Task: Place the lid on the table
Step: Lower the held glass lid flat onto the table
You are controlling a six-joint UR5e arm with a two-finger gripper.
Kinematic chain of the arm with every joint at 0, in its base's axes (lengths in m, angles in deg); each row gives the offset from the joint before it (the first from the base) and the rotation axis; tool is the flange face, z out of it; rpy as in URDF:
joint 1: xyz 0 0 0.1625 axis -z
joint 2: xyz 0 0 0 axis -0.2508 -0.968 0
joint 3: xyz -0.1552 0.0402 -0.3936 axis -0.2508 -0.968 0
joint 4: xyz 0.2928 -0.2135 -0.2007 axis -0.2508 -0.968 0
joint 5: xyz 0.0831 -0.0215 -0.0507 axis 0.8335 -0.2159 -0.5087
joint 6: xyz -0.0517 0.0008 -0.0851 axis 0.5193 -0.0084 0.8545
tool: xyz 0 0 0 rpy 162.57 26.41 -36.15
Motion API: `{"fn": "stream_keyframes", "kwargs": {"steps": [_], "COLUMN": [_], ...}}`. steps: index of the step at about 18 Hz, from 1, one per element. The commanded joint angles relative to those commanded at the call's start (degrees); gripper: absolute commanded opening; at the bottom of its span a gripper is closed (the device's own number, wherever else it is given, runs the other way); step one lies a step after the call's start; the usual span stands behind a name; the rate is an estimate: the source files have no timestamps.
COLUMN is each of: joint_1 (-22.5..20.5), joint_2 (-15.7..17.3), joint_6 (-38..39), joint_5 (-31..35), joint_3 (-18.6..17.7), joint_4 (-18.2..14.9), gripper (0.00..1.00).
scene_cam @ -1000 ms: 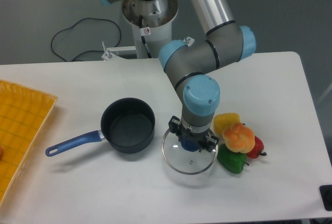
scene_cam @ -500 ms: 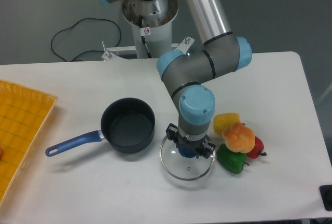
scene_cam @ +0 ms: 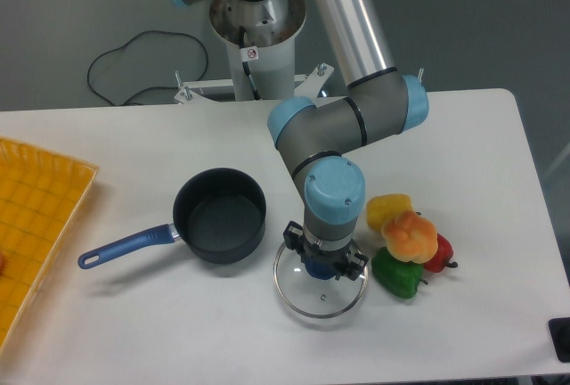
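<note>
The round clear glass lid [scene_cam: 321, 294] with a metal rim and a small vent hole sits low over the white table [scene_cam: 178, 331], right of the dark saucepan. My gripper [scene_cam: 323, 264] points straight down and is shut on the lid's blue centre knob. I cannot tell whether the rim touches the tabletop. The arm's wrist hides most of the knob.
A dark saucepan [scene_cam: 219, 216] with a blue handle [scene_cam: 125, 247] stands left of the lid, nearly touching its rim. Yellow, orange, green and red peppers [scene_cam: 408, 242] are piled just right of the lid. A yellow-orange gridded tray [scene_cam: 36, 225] lies at the left edge.
My gripper has moved the lid down and a little to the left and toward the front, closer to the table surface. The saucepan and peppers have not moved.
</note>
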Motion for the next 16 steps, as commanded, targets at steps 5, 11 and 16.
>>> {"fn": "stream_keyframes", "kwargs": {"steps": [5, 11, 16], "joint_1": [0.3, 0.5, 0.6], "joint_2": [-0.9, -1.5, -1.9], "joint_6": [1.0, 1.1, 1.2], "joint_5": [0.1, 0.3, 0.3], "joint_3": [0.0, 0.0, 0.0], "joint_4": [1.8, 2.5, 2.6], "gripper": [0.52, 0.52, 0.52]}}
